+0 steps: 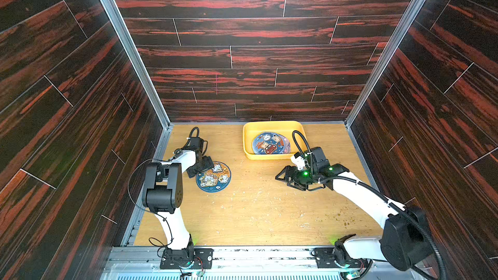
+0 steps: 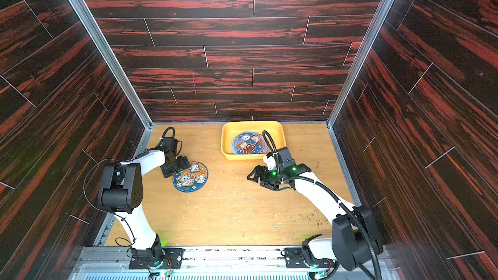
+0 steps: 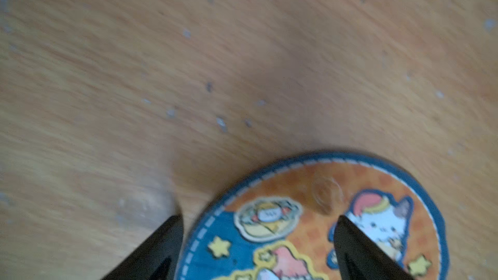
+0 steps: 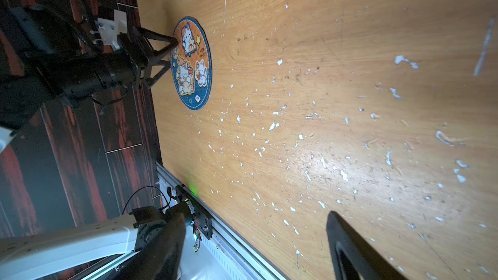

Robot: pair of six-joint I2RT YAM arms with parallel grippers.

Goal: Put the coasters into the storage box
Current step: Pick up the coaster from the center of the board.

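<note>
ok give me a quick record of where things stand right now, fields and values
coaster left out: one blue cartoon coaster, flat on the table
box: yellow box at the far side, holding overlapping coasters
left gripper: open, one finger over the coaster's edge, the other beside it over the table
right gripper: open, empty, over bare table near the box
task: not finished, one coaster still outside the box
</note>
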